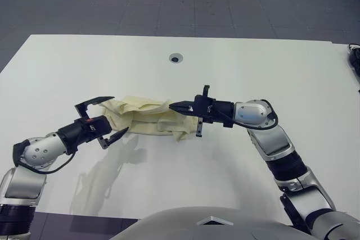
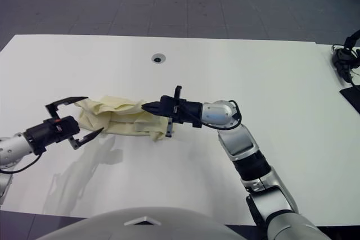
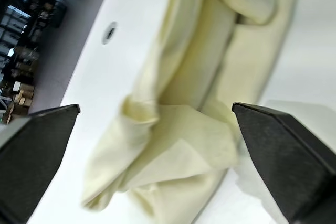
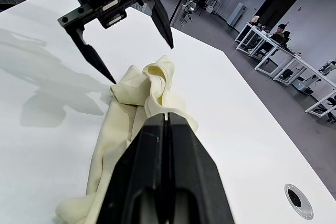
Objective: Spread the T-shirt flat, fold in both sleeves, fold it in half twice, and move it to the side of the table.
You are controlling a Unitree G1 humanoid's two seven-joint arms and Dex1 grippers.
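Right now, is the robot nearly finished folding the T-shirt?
Not nearly. Nothing looks done: the T-shirt lies bunched in a crumpled strip on the table. In hand: the open left tool straddles one end, the shut right tool sits at the other. Left: spreading flat, sleeves, both folds, moving aside.

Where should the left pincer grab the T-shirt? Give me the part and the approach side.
Take the bunched left end of the T-shirt, coming in low from the robot's left. The shirt lies crumpled in a long roll, and that end forms a thick lobe. The open left pincer has a finger on each side of it, so closing there likely catches several layers.
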